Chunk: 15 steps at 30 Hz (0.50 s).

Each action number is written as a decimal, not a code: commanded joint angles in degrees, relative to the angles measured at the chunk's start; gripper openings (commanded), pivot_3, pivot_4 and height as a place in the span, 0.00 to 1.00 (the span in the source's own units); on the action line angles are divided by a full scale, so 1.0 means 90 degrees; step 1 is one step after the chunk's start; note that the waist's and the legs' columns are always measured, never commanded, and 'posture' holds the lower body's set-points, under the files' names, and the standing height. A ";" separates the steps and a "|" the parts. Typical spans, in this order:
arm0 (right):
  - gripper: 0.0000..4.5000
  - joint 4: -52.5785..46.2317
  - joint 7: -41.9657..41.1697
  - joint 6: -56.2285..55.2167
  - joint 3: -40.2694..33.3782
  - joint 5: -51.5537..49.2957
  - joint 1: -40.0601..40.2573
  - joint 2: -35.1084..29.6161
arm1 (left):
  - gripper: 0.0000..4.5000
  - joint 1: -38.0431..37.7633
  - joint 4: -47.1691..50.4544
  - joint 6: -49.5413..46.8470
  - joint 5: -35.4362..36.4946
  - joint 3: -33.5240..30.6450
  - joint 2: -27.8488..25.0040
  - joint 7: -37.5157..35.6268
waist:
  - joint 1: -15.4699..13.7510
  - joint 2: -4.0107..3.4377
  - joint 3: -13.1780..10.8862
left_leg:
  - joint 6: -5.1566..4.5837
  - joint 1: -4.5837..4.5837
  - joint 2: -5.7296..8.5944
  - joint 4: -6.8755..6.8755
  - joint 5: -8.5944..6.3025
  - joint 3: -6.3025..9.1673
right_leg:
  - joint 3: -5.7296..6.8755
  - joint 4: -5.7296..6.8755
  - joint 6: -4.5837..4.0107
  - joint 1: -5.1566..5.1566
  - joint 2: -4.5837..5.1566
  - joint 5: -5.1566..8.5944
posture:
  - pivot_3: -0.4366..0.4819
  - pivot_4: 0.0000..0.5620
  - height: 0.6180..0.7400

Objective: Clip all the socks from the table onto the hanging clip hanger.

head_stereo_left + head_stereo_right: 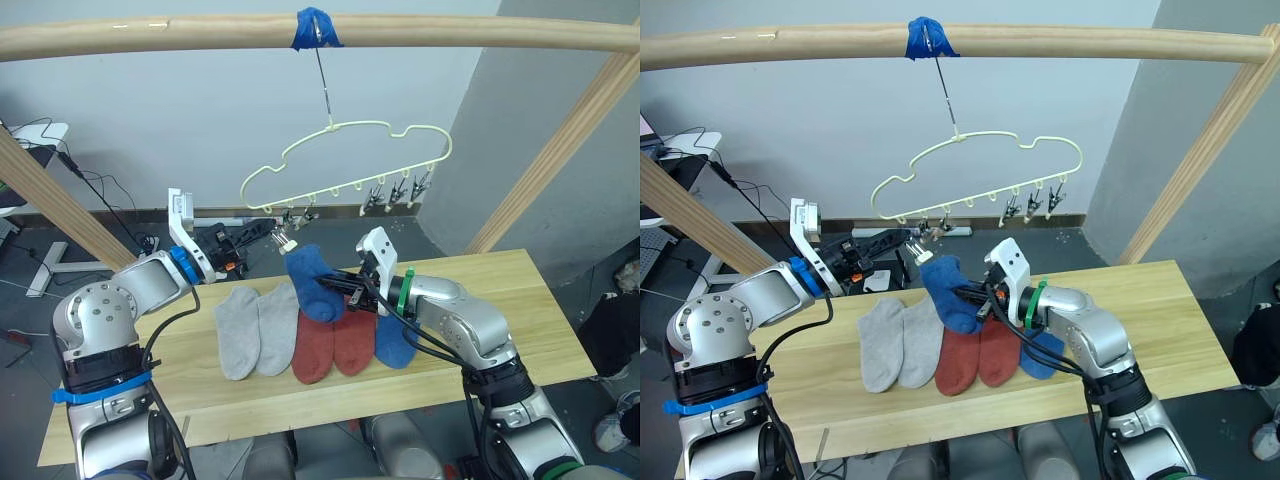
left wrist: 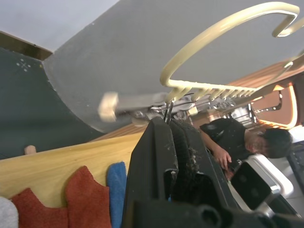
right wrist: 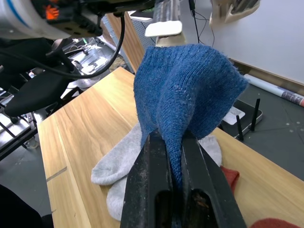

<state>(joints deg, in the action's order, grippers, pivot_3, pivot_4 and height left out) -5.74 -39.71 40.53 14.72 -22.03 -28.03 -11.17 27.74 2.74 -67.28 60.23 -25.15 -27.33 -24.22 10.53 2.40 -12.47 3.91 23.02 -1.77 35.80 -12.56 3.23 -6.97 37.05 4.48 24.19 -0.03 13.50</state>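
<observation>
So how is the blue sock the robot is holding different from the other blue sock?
The held blue sock is lifted off the table, pinched in the right gripper; the other blue sock lies flat on the table. The held one is bunched up near the clip hanger; the other is partly hidden by the arm, beside a red sock. Both are the same royal blue.

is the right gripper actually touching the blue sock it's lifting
Touching. In the right wrist view the right gripper has its two black fingers shut on a fold of the lifted blue sock, the fabric pinched between them and bunching out above.
</observation>
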 commanded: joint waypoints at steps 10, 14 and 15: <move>0.01 0.0280 0.0083 -0.0166 -0.0257 -0.0115 -0.0462 0.0418 | 0.00 -0.0081 0.0241 0.0011 0.0164 0.0039 -0.0081 -0.0004 | -0.0017 -0.0001 0.0000 | 0.0000 0.0001 0.0000 -0.0002 0.0000 0.0000 | 0.0001 -0.0001 0.0000 0.0001 0.0000 0.0000 | 0.36 0.36 1.00; 0.01 0.0326 0.0106 -0.0172 -0.0273 -0.0082 -0.0488 0.0508 | 0.00 -0.0129 0.0357 0.0266 0.0007 0.0129 -0.0136 -0.0195 | -0.0020 -0.0001 0.0000 | 0.0000 0.0001 0.0000 -0.0002 0.0000 0.0001 | 0.0002 -0.0001 -0.0001 0.0000 0.0000 0.0000 | 0.36 0.36 1.00; 0.01 0.0328 0.0100 -0.0180 -0.0269 -0.0067 -0.0485 0.0505 | 0.00 -0.0157 0.0415 0.0382 -0.0085 0.0181 -0.0164 -0.0265 | -0.0021 -0.0001 0.0000 | 0.0000 0.0001 0.0000 -0.0002 0.0000 0.0001 | 0.0002 -0.0002 0.0000 0.0000 0.0000 0.0000 | 0.36 0.36 1.00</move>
<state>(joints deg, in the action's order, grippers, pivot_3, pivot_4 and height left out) -1.92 -38.66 40.29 13.01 -22.03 -31.22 -6.90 26.81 3.76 -65.51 60.07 -24.35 -27.85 -25.08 10.34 2.40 -12.48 3.92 23.04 -1.78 35.78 -12.56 3.23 -6.96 37.02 4.47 24.20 -0.03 13.50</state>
